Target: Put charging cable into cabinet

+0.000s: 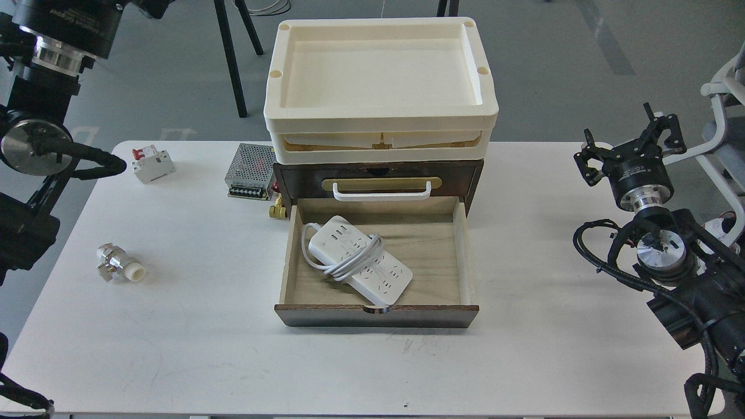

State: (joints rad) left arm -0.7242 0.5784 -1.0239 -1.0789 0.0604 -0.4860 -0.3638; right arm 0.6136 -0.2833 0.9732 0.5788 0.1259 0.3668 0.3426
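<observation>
While right jaws seemingly gape, charging cable inside cabinet drawer

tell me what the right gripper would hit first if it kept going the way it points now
Probably nothing on the table: the right gripper points up and away, past the far edge. The white frame beside it looks nearest, though depth is unclear.

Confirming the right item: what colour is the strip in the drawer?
White flat rectangular power strip, white cord looped around; head view.
</observation>
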